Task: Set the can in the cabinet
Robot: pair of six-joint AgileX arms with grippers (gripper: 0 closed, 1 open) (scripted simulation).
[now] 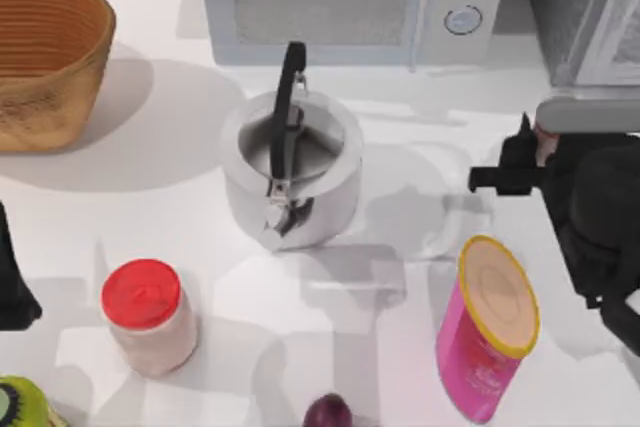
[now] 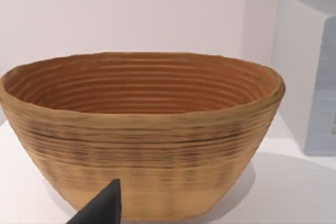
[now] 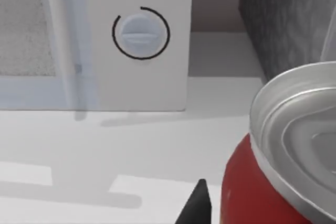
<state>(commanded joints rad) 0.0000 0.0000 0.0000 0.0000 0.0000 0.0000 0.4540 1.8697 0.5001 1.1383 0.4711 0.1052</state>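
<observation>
From above, my right gripper (image 1: 525, 152) sits at the table's right, just before the cabinet (image 1: 580, 7), ready to load. My left gripper (image 2: 102, 208) idles facing the basket (image 2: 142, 135). Right wrist: the can (image 3: 278, 166) sits close against my finger; whether I grip it, I cannot tell.

The right arm (image 1: 600, 217) was matte black throughout — a bulky, rounded housing at about three o'clock on the table in the top view, with a short, squared bar jutting out toward nine o'clock and a small pointed tab standing above it. A dark grey, flat-ended link (image 1: 588, 115) crossed just above the black mass. The right gripper (image 1: 535, 152) showed dark, angular fingers; one black tip (image 3: 197, 203) appeared as a narrow wedge in the right wrist view. The left arm (image 1: 15, 272) was a dark, tapering black shape at nine o'clock — smooth, unmarked — and one charcoal, pointed fingertip (image 2: 102, 205) appeared in the left wrist view.
</observation>
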